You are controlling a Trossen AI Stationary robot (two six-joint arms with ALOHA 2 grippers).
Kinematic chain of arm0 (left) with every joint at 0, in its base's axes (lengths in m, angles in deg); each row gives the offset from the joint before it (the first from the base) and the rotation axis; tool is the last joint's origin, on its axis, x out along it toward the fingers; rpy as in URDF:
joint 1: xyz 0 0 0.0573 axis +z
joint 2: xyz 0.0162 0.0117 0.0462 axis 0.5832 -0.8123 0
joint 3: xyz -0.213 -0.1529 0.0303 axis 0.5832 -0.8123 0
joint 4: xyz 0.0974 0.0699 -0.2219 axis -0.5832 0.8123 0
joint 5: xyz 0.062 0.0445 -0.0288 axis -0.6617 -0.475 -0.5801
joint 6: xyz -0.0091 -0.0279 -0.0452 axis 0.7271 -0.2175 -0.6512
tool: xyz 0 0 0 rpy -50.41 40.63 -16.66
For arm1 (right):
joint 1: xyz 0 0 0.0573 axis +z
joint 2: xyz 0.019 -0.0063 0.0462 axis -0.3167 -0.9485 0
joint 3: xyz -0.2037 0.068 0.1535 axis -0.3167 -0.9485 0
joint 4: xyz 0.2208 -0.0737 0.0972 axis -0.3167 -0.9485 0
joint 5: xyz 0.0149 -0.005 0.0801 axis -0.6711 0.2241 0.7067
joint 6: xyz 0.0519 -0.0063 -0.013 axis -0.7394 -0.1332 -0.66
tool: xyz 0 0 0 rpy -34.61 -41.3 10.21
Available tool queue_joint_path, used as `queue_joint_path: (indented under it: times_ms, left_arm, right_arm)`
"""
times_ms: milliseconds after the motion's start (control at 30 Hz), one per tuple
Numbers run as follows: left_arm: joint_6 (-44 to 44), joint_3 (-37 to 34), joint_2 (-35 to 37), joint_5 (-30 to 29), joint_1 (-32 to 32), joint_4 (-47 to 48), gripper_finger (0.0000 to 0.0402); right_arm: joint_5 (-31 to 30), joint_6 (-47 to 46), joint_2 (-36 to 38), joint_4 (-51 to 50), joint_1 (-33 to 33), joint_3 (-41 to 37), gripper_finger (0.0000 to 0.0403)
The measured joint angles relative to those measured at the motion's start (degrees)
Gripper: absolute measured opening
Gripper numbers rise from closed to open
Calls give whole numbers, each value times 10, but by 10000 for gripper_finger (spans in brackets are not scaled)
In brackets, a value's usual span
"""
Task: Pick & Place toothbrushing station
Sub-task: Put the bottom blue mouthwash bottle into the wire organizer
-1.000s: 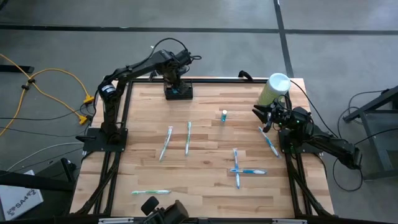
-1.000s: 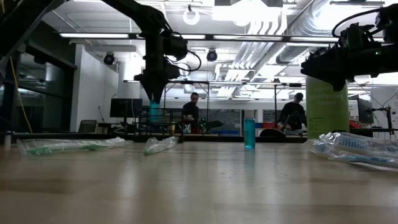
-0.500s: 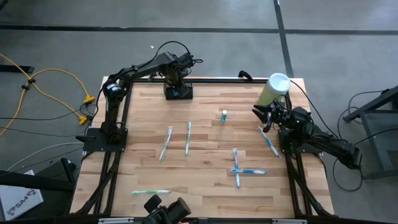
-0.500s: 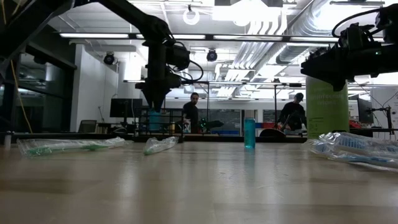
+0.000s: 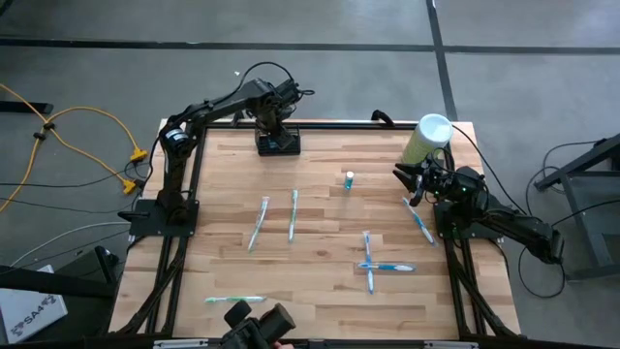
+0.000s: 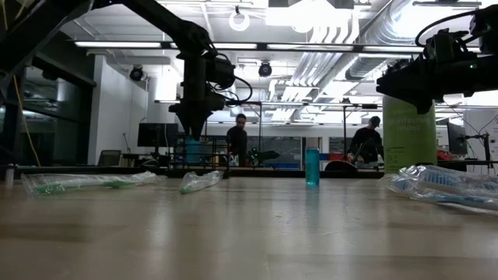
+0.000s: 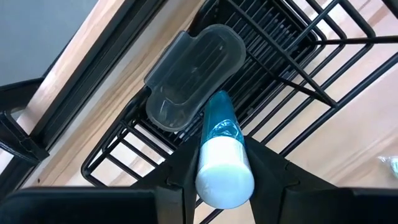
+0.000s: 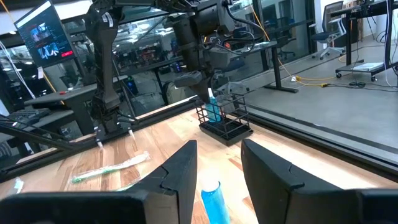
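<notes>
in the high view the small black wire slotted toothbrushing station sits at the wooden table's far edge, directly under the left gripper, far from the waiting right gripper. in the left wrist view that gripper's fingers clamp an upright blue tube with a white cap, its long axis pointing down into the slots. in the right wrist view the right gripper's fingers stand apart, holding nothing.

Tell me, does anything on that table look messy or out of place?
Yes. Several wrapped toothbrushes lie scattered across the table, and two of them lie crossed over each other. Only the blue tube in the left pincer and a see-through plastic case are at the black wire caddy. Nothing looks spilled or broken.
</notes>
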Motion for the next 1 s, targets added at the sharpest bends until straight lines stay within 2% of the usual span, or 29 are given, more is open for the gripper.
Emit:
queue_joint_path:
  times_ms: [1000]
  left_arm:
    - [41,-17,0,12,3,-20,97]
  right_arm:
    - [0,0,0,0,0,0,117]
